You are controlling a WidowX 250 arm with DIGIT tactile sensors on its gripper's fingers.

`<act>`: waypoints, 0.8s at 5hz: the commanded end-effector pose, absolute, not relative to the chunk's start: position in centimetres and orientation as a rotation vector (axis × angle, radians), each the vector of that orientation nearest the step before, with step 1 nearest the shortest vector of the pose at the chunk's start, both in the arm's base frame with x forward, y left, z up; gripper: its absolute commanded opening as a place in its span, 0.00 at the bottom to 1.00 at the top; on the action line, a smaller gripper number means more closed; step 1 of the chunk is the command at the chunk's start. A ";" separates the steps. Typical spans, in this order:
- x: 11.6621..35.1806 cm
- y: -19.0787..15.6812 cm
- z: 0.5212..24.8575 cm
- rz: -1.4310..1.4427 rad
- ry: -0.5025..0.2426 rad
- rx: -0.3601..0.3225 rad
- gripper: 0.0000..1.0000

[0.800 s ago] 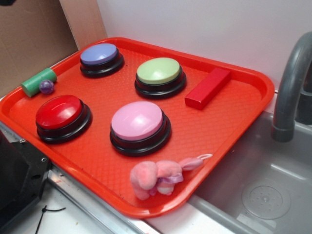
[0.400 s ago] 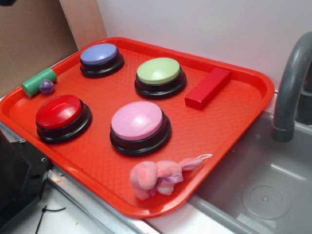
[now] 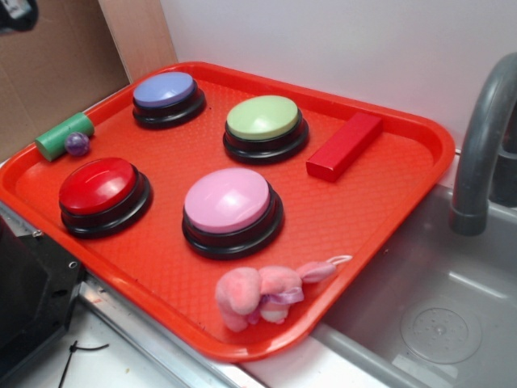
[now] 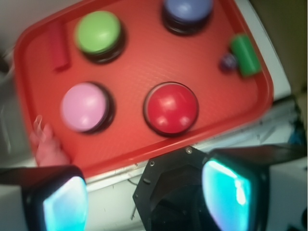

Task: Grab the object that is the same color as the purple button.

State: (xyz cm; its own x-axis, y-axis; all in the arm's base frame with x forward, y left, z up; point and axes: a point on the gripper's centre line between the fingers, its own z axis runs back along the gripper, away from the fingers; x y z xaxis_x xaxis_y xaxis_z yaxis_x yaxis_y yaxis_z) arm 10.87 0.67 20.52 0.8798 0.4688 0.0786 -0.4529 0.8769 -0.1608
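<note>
The object, a tiny shiny purple ball (image 3: 77, 144) (image 4: 228, 61), lies on the red tray (image 3: 388, 210) at its left edge, touching a green cylinder (image 3: 63, 135) (image 4: 245, 54). The purple button (image 3: 166, 90) (image 4: 187, 9), periwinkle on a black base, sits at the tray's back left. In the wrist view my gripper (image 4: 147, 202) hangs high above the tray's near side, over the robot's black base (image 4: 178, 192). It is open, with nothing between its fingers. In the exterior view only a dark part of the arm (image 3: 16, 14) shows in the top left corner.
Red button (image 3: 98, 186), pink-lilac button (image 3: 228, 200) and green button (image 3: 263, 118) stand on the tray. A red block (image 3: 345, 145) lies at the back right, a pink plush toy (image 3: 258, 293) at the front edge. A grey sink (image 3: 436, 323) and faucet (image 3: 481, 145) are to the right.
The dark part of the arm in the top left corner of the exterior view has come down further into the frame. Nothing on the tray has moved.
</note>
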 end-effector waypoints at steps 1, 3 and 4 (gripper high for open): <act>11.2 3.2 17.4 0.918 -0.181 -0.154 1.00; 13.0 6.7 11.9 1.268 -0.277 -0.085 1.00; 14.2 8.8 9.2 1.409 -0.273 -0.012 1.00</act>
State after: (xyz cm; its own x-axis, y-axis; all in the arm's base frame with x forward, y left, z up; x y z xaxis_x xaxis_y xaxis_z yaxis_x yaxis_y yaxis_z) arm 14.27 8.72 8.53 0.1308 0.9781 0.1618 -0.9773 0.1547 -0.1449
